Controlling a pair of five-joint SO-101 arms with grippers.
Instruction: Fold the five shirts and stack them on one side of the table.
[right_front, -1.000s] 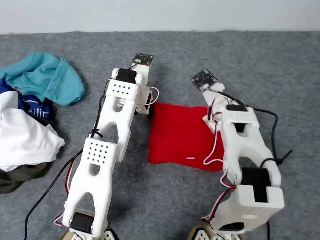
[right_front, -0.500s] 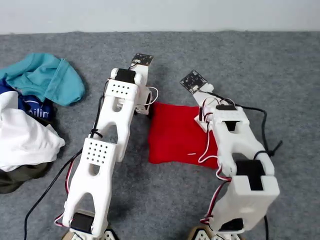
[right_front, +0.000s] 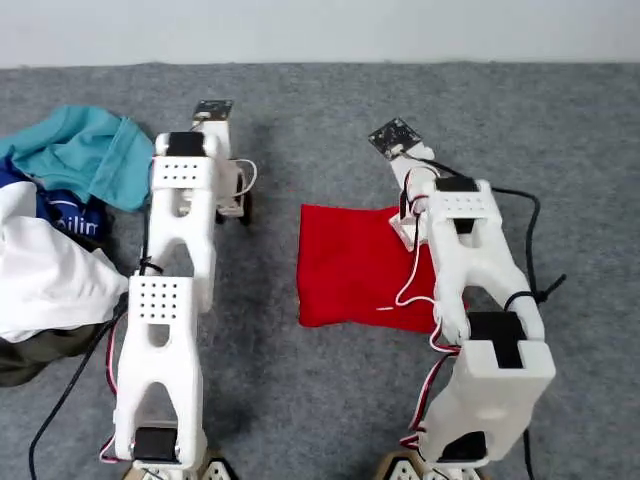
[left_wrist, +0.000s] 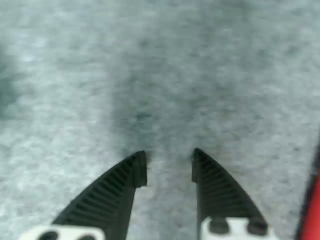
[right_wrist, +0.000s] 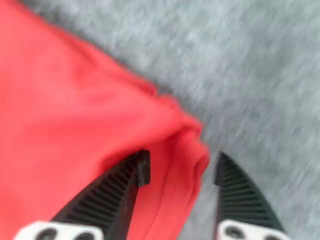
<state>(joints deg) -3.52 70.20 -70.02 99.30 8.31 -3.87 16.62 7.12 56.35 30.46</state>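
Note:
A folded red shirt (right_front: 350, 270) lies flat on the grey carpet between the two arms. My right gripper (right_wrist: 181, 170) is open and low over the shirt's far right corner (right_wrist: 75, 100), one finger above the cloth and the other just beyond its edge. In the high view the right gripper (right_front: 408, 228) sits at that corner. My left gripper (left_wrist: 170, 167) is open over bare carpet, with nothing between its fingers, and stands left of the shirt (right_front: 238, 205). A sliver of the red shirt (left_wrist: 315, 200) shows beside it.
A heap of unfolded shirts lies at the table's left edge: teal (right_front: 95, 155), blue (right_front: 70, 222), white (right_front: 50, 275) and dark olive (right_front: 30, 358). Bare grey carpet (right_front: 560, 130) stretches to the right and far side. A pale wall borders the back.
The left arm has swung left, off the red shirt's left edge onto bare carpet. The right arm has shifted a little along the shirt's far right corner.

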